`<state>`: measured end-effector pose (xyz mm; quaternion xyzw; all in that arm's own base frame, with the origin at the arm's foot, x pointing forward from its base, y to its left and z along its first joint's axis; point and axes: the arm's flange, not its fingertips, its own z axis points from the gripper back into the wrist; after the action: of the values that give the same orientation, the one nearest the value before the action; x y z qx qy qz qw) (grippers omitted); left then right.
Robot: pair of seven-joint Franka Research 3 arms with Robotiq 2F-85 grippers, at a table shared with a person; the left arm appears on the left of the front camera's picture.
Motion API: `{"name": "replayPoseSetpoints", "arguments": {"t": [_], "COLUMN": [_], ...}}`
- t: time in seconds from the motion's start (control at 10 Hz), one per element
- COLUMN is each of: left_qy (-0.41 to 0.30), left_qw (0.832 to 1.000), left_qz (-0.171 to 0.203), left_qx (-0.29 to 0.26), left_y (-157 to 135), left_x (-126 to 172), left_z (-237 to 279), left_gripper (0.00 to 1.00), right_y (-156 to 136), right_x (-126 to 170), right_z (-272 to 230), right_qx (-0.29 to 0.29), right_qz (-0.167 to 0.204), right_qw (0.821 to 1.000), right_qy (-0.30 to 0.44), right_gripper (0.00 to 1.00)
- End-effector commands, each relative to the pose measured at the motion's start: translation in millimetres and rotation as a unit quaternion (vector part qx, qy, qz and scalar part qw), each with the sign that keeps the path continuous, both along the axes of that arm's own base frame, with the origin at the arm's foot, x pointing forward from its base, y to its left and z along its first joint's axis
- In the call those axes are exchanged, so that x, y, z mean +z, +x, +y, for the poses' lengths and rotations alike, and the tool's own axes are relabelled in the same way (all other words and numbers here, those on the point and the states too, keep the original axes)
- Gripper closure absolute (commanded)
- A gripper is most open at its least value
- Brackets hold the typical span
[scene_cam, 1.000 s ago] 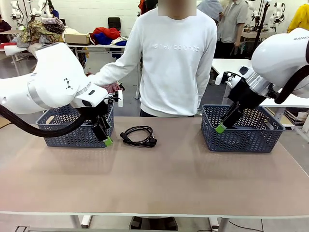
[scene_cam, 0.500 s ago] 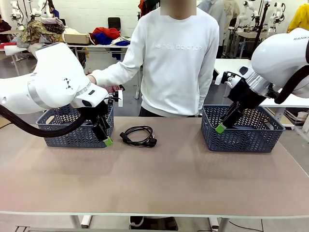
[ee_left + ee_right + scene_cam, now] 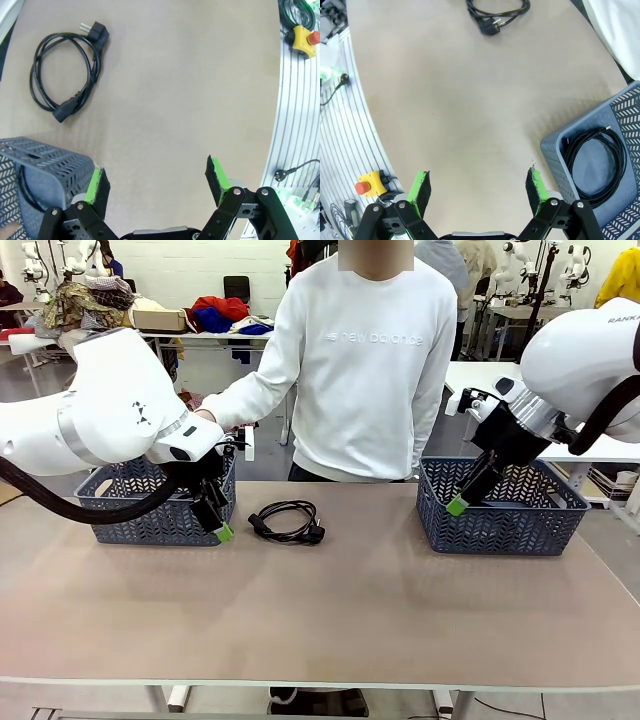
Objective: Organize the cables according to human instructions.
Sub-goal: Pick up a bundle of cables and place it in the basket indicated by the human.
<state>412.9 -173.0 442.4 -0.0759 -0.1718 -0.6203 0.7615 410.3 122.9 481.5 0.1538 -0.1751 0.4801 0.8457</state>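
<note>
One cable, a thin black coil with plug ends, lies flat on the table between the two baskets; it also shows in the left wrist view as cable and at the top of the right wrist view as cable. Another coiled cable lies inside the right basket, and a cable shows through the wall of the left basket. My left gripper hangs open at the left basket's right front corner, left of the loose coil. My right gripper hangs open at the right basket's left front corner. Nothing sits between the fingers or fingers.
Two blue-grey mesh baskets stand at the far side, left basket and right basket. A person in a white sweatshirt stands behind the table, one hand reaching toward the left basket. A yellow emergency stop sits off the table's near edge.
Both arms and the loose cable stayed still. The person shifted slightly right and the outstretched arm moved a little.
</note>
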Motion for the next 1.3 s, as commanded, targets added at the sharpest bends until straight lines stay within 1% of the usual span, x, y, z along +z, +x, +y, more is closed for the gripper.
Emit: {"name": "replayPoseSetpoints", "arguments": {"t": [0.0, 0.1, 0.2, 0.3, 0.7, 0.8, 0.9, 1.2], "left_qy": [0.002, 0.000, 0.023, 0.030, 0.090, 0.100, 0.114, 0.147], "left_qw": [1.000, 1.000, 0.999, 0.999, 0.989, 0.987, 0.984, 0.975], "left_qz": [0.001, 0.000, -0.019, -0.028, -0.067, -0.061, -0.047, -0.011], "left_qx": [-0.001, 0.000, -0.018, -0.035, -0.099, -0.113, -0.131, -0.167], "left_y": [0.2, 0.0, 5.9, 13.3, 51.8, 62.1, 72.8, 92.4], "left_x": [0.9, 0.0, 2.4, 4.7, -1.5, -6.9, -13.9, -31.8], "left_z": [3.0, 0.0, -7.0, -15.4, -56.9, -67.8, -78.4, -101.2], "left_gripper": [0.00, 0.00, 0.00, 0.00, 0.00, 0.00, 0.00, 0.00], "right_y": [1.7, 1.7, 1.7, 1.7, 1.7, 1.7, 1.7, 1.7], "right_x": [4.1, 4.1, 4.1, 4.1, 4.1, 4.1, 4.1, 4.1], "right_z": [0.0, 0.0, 0.0, 0.0, 0.0, 0.0, 0.0, 0.0], "right_qx": [0.001, 0.001, 0.001, 0.001, 0.001, 0.001, 0.001, 0.001], "right_qz": [-0.001, -0.001, -0.001, -0.001, -0.001, -0.001, -0.001, -0.001], "right_qw": [1.000, 1.000, 1.000, 1.000, 1.000, 1.000, 1.000, 1.000], "right_qy": [0.000, 0.000, 0.000, 0.000, 0.000, 0.000, 0.000, 0.000], "right_gripper": [0.00, 0.00, 0.00, 0.00, 0.00, 0.00, 0.00, 0.00]}}
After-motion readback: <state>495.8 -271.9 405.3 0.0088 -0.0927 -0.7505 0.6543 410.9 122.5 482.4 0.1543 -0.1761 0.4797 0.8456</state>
